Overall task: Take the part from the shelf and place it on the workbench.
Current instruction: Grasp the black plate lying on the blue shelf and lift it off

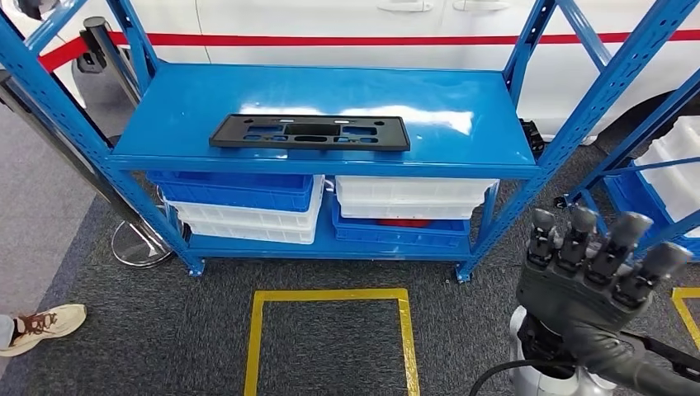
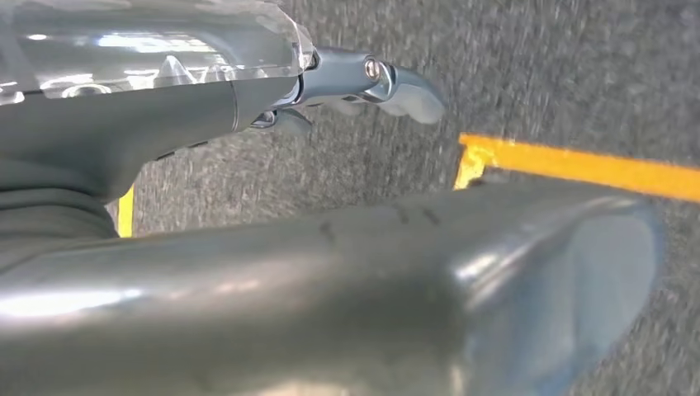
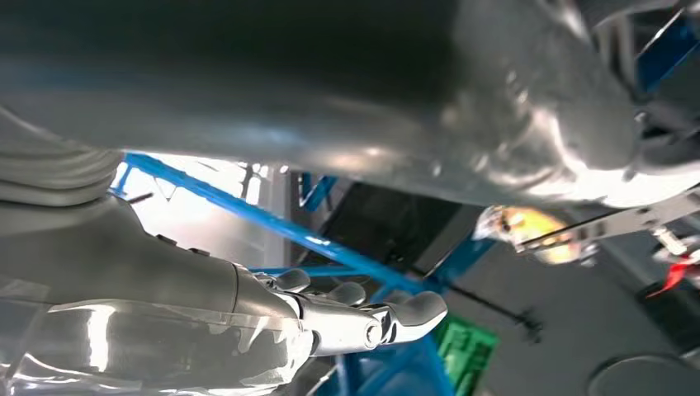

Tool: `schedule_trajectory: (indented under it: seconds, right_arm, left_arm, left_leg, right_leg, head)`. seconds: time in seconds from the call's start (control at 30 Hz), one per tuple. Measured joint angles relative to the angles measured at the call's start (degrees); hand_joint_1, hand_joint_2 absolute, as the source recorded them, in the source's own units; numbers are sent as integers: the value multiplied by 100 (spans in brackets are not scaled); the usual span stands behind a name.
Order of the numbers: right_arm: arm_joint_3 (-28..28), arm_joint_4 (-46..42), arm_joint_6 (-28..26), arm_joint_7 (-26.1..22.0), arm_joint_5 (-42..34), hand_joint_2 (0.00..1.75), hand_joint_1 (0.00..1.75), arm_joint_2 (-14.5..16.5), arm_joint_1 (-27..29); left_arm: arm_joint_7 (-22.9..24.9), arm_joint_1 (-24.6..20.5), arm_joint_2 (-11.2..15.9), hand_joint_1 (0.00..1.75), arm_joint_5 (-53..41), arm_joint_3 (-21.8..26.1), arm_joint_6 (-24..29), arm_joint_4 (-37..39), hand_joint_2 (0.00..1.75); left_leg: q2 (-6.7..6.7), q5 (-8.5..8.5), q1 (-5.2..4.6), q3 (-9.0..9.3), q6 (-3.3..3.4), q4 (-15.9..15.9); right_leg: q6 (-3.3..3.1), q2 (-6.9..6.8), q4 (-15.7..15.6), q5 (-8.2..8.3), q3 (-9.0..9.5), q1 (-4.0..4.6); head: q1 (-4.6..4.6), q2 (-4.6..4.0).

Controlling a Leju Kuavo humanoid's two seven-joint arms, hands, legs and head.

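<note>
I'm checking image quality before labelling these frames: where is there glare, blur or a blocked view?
Head view: sharp, with white glare patches on the blue shelf top just behind the black part. Left wrist view: the left hand sits close and soft, and the carpet beyond is blurred. Right wrist view: the right hand shows bright reflections, a dark blurred mass crosses the picture, and a window behind is washed out.

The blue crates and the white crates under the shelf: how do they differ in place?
On the left, the blue crate sits on top and the white crate lies below it. On the right the order is reversed: the white crate is on top, the blue crate below. The right blue crate shows something red inside; the left white crate shows no contents. All sit on the lower level of the blue shelf.
</note>
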Motion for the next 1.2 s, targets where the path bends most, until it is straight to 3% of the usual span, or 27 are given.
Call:
schedule_trajectory:
  seconds: [0.1, 0.2, 0.27, 0.3, 0.37, 0.4, 0.47, 0.57, 0.63, 0.73, 0.77, 0.8, 0.9, 0.97, 1.03, 1.1, 1.13, 1.2]
  right_arm:
    - [55, -146, 17, -1, -37, 0, 0, 20, -5]
    - [88, -195, 18, -1, -51, 0, 0, 48, -4]
    - [95, -197, 19, -1, -52, 0, 0, 53, 0]
    - [100, -196, 21, -1, -52, 0, 0, 55, -1]
    - [111, -196, 31, -1, -52, 0, 0, 59, -3]
    - [116, -196, 40, -1, -52, 0, 0, 62, -6]
    - [125, -198, 69, 1, -51, 0, 0, 68, -12]
    - [134, -201, 98, 3, -49, 0, 0, 72, -15]
    - [134, -201, 104, 2, -49, 0, 0, 72, -16]
    - [134, -195, 115, 2, -49, 0, 0, 72, -6]
    - [134, -191, 118, 2, -49, 0, 0, 72, -1]
    - [134, -188, 120, 2, -49, 0, 0, 72, 3]
    - [134, -187, 124, 2, -39, 0, 0, 72, 6]
    - [134, -188, 123, 2, -29, 0, 0, 72, 6]
    - [134, -190, 122, 3, -21, 0, 0, 72, 6]
    - [136, -188, 123, 3, -18, 0, 0, 72, 7]
    - [140, -186, 123, 3, -17, 0, 0, 72, 6]
    - [150, -180, 123, 3, -11, 0, 0, 72, 8]
  left_arm:
    - [-2, -4, 15, 0, -26, 31, 5, 2, 0]
    - [-10, -2, 13, 0, -28, 49, 10, 4, 0]
    - [-34, 8, 14, 0, -27, 67, 14, 4, 0]
    - [-52, 12, 14, 0, -27, 75, 15, 4, 0]
    - [-84, 11, 11, 0, -28, 85, 15, 6, 0]
    - [-94, 7, 4, 0, -29, 91, 14, 12, 0]
    - [-103, 0, -11, 0, -28, 107, 12, 25, 0]
    - [-104, 7, -14, 0, -28, 122, 13, 31, 0]
    - [-104, 8, -14, 0, -31, 127, 17, 31, 0]
    - [-105, 7, -15, 0, -42, 133, 20, 31, 0]
    - [-106, 9, -16, 0, -46, 135, 20, 31, 0]
    - [-106, 10, -16, 0, -49, 139, 20, 31, 0]
    - [-110, 5, -29, 0, -62, 144, 18, 34, 0]
    - [-115, -3, -44, 0, -70, 149, 18, 43, 0]
    - [-117, -12, -47, 0, -70, 161, 20, 48, 0]
    - [-117, -15, -39, 0, -61, 170, 19, 48, 0]
    - [-115, -18, -36, 0, -55, 175, 19, 48, 0]
    - [-109, -18, -33, 0, -45, 185, 16, 48, 0]
  left_leg:
    - [18, -122, -4, -34, -90, 130]
    - [41, -590, 94, -459, -247, 1042]
    - [64, -666, 182, -680, -349, 1452]
    - [77, -540, 224, -641, -401, 1349]
    - [99, -179, 296, -328, -511, 688]
    - [92, -68, 310, -179, -524, 377]
    - [71, -49, 298, -69, -448, 131]
    - [60, -41, 271, -88, -263, 134]
    - [62, -26, 265, -81, -182, 110]
    - [65, -28, 208, -85, -115, 106]
    - [64, -33, 180, -80, -101, 106]
    - [60, -39, 150, -69, -87, 106]
    - [37, -65, 72, -20, -54, 99]
    - [31, -67, 66, -21, -69, 90]
    - [36, -50, 78, -19, -117, 55]
    - [48, -106, 69, -15, -173, 88]
    - [55, -210, 66, -72, -203, 237]
    - [69, -536, 97, -361, -264, 858]
  right_leg:
    - [52, -24, -196, 65, 109, -85]
    - [82, -65, -276, 88, 167, -140]
    - [118, -75, -258, 69, 165, -178]
    - [151, -75, -236, 51, 166, -209]
    - [253, -73, -150, -13, 165, -274]
    - [312, -70, -87, -52, 150, -285]
    - [409, -62, -14, -88, 118, -276]
    - [482, -56, -1, -106, 111, -291]
    - [502, -55, 316, -325, -22, -299]
    - [483, -49, 1392, -806, -546, -260]
    - [455, -47, 1591, -826, -657, -239]
    - [410, -42, 1583, -735, -672, -210]
    - [158, -14, 608, -163, -244, -85]
    - [38, -7, 151, -33, -46, -17]
    - [20, -9, 35, -33, -12, 1]
    - [50, -32, -125, 23, 71, -45]
    - [65, -48, -203, 53, 117, -75]
    - [77, -69, -265, 69, 159, -101]
  head:
    - [-4, -1]
    - [-17, -1]
    - [-17, 0]
    - [-17, 0]
    - [-18, 0]
    - [-27, 0]
    - [-33, 0]
    - [-27, 0]
    - [-24, 0]
    - [-24, 0]
    - [-25, 0]
    - [-25, 0]
    - [-38, 0]
    - [-51, 0]
    - [-49, 0]
    - [-49, 0]
    - [-51, 0]
    - [-53, 0]
